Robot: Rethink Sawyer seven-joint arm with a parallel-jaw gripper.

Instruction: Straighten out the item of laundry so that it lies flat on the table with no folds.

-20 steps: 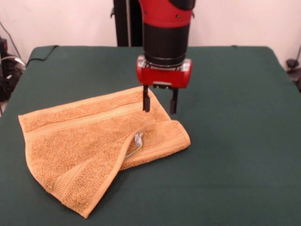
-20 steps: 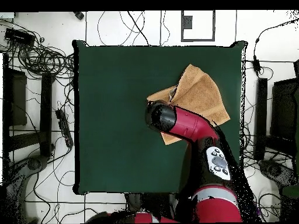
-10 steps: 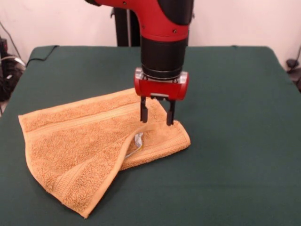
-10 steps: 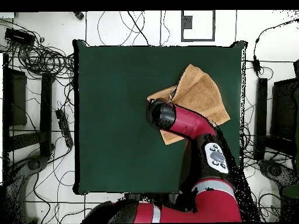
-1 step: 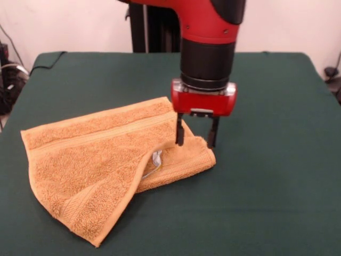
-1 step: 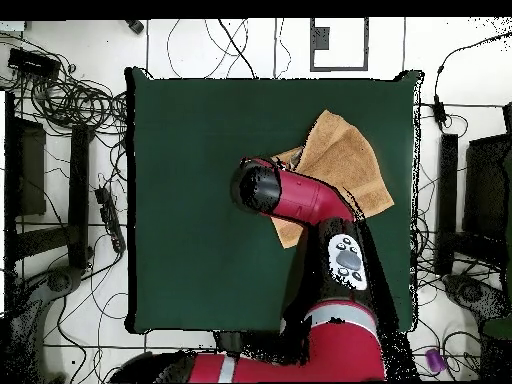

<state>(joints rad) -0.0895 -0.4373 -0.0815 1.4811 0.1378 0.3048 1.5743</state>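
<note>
With the gripper spread open over the folded-under corner of the towel, risk lies in the pinch. Too deep, and both layers get caught, so the fold travels instead of opening. Too shallow, and terry slips free. Looks as if one fingertip touches the cloth, though hard to say. Lies toward one side of the table, near its edge in the overhead view, so a long drag could pull it off.

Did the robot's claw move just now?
Yes. In the front view the claw slid right along the towel, now over its folded right corner.
</note>
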